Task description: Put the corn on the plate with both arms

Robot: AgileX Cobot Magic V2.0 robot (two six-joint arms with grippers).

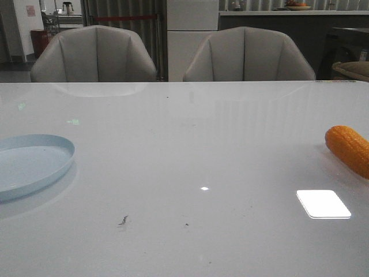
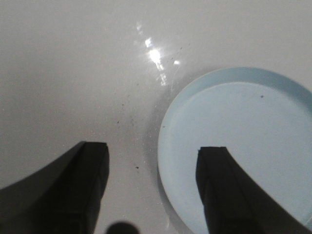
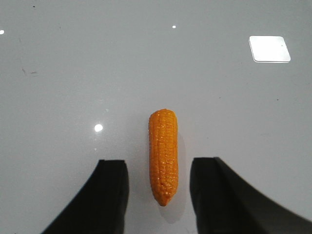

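The orange corn [image 1: 349, 149] lies on the white table at the right edge of the front view, partly cut off. The pale-blue plate [image 1: 31, 163] sits at the left edge. Neither arm shows in the front view. In the right wrist view my right gripper [image 3: 158, 168] is open above the table, and the corn [image 3: 163, 155] lies between its two fingers with its tapered end toward the wrist, touching neither. In the left wrist view my left gripper [image 2: 152, 156] is open and empty, one finger over the plate [image 2: 243, 141], the other over bare table.
Two grey chairs [image 1: 95, 55] [image 1: 249, 55] stand behind the table's far edge. A bright light reflection [image 1: 323, 203] lies on the table near the corn. Small dark specks [image 1: 123, 220] mark the front middle of the table.
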